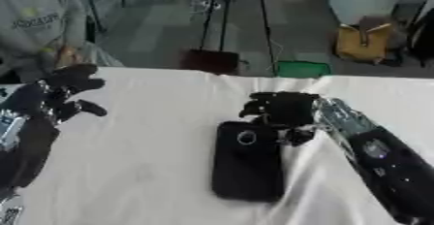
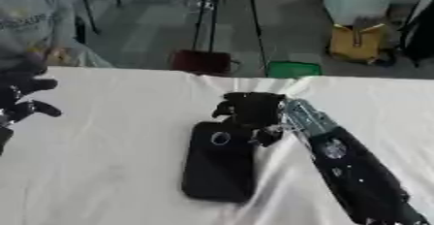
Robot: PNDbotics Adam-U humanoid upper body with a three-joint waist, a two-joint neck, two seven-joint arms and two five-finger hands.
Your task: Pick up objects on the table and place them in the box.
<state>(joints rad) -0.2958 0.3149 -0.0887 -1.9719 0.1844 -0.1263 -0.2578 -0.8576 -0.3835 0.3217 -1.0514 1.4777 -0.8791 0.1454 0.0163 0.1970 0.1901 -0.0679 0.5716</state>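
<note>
My right hand [image 1: 284, 108] sits over the middle of the table, fingers by the far end of the black phone [image 1: 247, 163]; whether they close round it, only rest on it or stay clear of it I cannot tell, since the black of the hand merges there with the black of the phone. My forearm runs back from there to the table's near right corner, where it is cut off. The phone lies flat on its face, its long axis running from the far edge toward the near edge, the ringed camera end near my fingers. My left hand [image 1: 69, 95] hangs by the table's left edge, fingers loosely bent and holding nothing; in the right eye view only part of it shows. A white cloth [image 1: 135, 170], slightly creased, covers the table. Beyond the far edge is a grey floor with a yellow bag [image 1: 363, 42].
</note>
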